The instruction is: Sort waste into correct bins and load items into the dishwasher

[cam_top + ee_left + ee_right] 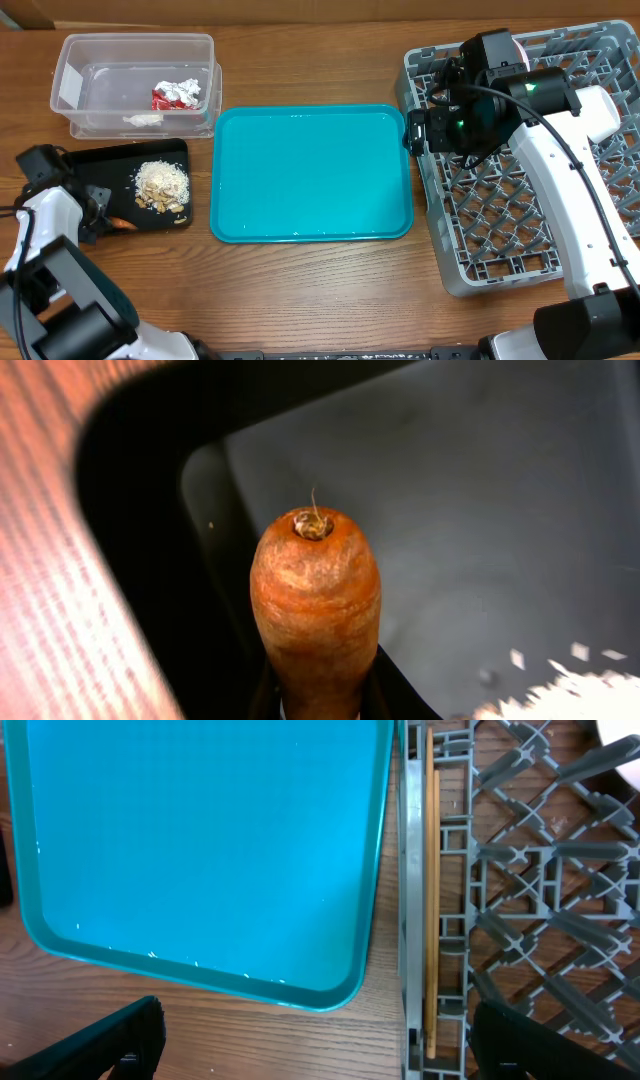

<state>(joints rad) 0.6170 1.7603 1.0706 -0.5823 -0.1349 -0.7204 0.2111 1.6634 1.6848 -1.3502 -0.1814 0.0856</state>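
Warm brown wooden worktop, its grain running left to right. A teal tray lies flat at its middle, and soft, even light gives the tray a faint sheen. Behind the tray, toward the far left corner, a paler tan surface shows at the worktop's edge.

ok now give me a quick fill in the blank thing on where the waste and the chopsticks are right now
1. The left gripper holds the small orange ___ over the black tray.
2. The pair of ___ lies inside the grey dish rack, along its edge.
3. The red snack wrapper sits in the clear ___.
4. The right gripper is ___, holding nothing.

Missing words: carrot; chopsticks; tub; open.
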